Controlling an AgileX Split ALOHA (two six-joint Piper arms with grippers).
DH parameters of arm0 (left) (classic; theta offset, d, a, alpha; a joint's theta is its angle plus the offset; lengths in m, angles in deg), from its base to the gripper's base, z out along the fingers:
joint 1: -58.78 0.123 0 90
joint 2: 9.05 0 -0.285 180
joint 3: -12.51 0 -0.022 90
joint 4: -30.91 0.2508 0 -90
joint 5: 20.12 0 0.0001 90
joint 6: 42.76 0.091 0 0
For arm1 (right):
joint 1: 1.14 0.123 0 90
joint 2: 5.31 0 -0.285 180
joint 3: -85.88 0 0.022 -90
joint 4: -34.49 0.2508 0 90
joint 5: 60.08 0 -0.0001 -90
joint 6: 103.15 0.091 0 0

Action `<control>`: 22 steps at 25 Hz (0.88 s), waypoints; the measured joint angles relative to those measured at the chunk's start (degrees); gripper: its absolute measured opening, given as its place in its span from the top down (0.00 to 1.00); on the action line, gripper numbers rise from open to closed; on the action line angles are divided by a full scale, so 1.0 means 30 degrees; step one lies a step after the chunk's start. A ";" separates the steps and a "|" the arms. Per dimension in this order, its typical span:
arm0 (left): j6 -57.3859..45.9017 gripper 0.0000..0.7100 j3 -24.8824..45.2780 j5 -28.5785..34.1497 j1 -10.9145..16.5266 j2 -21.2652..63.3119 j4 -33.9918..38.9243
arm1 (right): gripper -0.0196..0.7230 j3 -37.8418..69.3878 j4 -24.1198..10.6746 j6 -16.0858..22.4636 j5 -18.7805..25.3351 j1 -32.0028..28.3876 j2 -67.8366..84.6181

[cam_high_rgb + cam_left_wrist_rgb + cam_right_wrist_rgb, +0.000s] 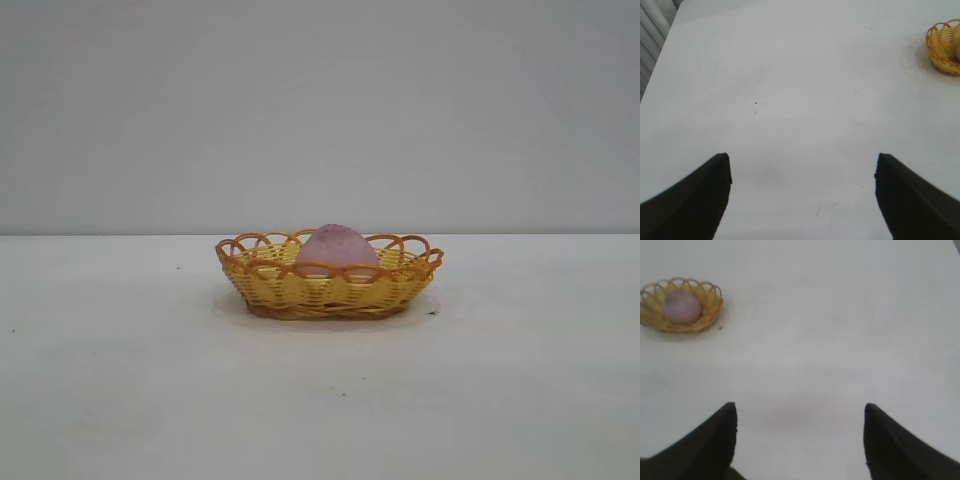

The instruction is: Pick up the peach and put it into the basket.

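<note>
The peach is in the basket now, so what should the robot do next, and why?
Probably nothing more than stay parked. The peach already sits inside the basket, and both the left gripper and the right gripper are open, empty and far from it.

Pink-mauve peach (336, 250) sits inside yellow woven basket (300, 290), centre table, orange looped rim.

Exterior: sitting low and level, facing the basket (330, 285) close up.
Left wrist: looking past its pincer (802, 187) across the counter (790, 100); basket far off.
Right wrist: looking past its pincer (800, 432); basket also far off.
Shared: all three are showing the basket.
</note>
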 joint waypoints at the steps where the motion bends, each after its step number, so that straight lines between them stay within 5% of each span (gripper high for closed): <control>1: 0.0000 0.22 0.0000 0.0000 0.0000 0.0032 0.0000 | 0.36 0.0015 0.0000 0.0000 -0.0036 0.0000 0.0030; 13: 0.0000 0.22 0.0000 0.0000 0.0000 0.0032 0.0000 | 0.36 0.0363 0.0000 0.0025 -0.0651 0.0000 0.0030; 22: 0.0000 0.22 0.0000 0.0000 0.0000 0.0032 0.0000 | 0.36 0.0363 -0.1346 -0.0093 -0.0651 0.0000 0.0030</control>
